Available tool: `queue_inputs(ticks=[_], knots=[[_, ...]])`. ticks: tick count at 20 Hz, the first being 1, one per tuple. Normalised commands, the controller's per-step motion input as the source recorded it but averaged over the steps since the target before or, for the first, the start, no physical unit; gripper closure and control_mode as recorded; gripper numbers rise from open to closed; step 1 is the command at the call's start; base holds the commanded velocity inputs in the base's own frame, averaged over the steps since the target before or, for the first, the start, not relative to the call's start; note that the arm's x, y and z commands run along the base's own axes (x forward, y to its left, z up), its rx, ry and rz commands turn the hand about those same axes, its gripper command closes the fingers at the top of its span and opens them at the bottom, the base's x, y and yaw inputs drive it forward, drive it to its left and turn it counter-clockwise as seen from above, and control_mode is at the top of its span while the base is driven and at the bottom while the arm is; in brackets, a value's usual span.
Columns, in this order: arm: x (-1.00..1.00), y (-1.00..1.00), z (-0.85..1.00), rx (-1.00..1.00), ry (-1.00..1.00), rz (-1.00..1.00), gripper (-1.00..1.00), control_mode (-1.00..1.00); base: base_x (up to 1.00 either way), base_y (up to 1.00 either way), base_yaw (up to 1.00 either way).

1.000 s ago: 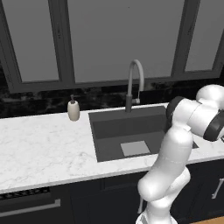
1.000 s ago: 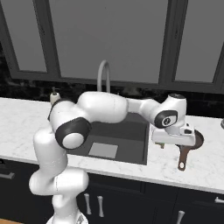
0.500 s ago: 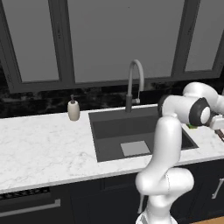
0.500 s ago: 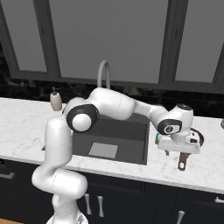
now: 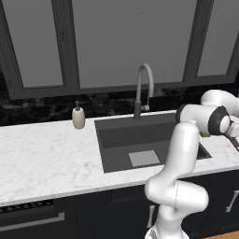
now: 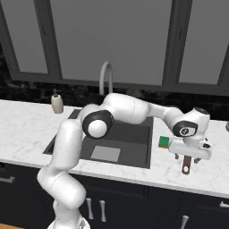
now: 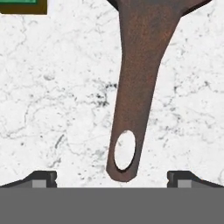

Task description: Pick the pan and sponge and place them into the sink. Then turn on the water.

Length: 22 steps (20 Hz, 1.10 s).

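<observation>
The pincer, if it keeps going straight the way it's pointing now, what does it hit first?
Most likely the pan's handle. The open pincer points down at the marble counter, its fingertips to either side of the handle's end, the one with the hole. How far above it hangs is unclear.

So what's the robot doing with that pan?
The white robot arm is reaching over the counter to the right of the sink. Its pincer is wide open and hangs right above the brown handle of the pan, one fingertip on each side. It is not gripping anything yet. The green sponge lies on the counter beside the sink. No water comes from the faucet, and the sink holds nothing.
</observation>
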Motion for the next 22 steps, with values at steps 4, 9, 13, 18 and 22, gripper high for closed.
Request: queue_inputs(ticks=[4,9,13,18,22], knots=[[0.14,0.0,-0.34,0.0,0.0,0.0,-1.0,-1.0,0.0,0.0,0.0],[0.13,0.0,-0.23,0.0,0.0,0.0,-1.0,-1.0,0.0,0.0,0.0],[0.14,0.0,-0.2,0.0,0.0,0.0,-1.0,-1.0,0.0,0.0,0.0],[0.15,0.0,-0.19,0.0,0.0,0.0,-1.0,-1.0,0.0,0.0,0.0],[0.12,-0.03,-0.19,0.0,0.0,0.0,-1.0,-1.0,0.0,0.0,0.0]])
